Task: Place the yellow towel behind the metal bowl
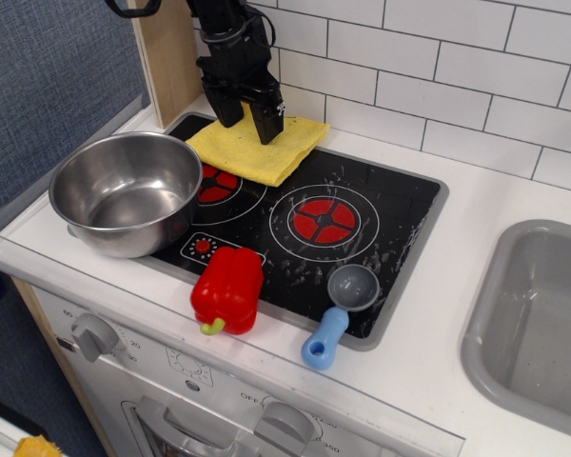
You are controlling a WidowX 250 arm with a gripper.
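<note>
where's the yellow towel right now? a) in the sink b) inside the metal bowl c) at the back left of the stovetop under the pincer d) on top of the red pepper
c: the yellow towel lies at the back left of the stovetop, with the pincer down on it, behind and to the right of the metal bowl.
</note>
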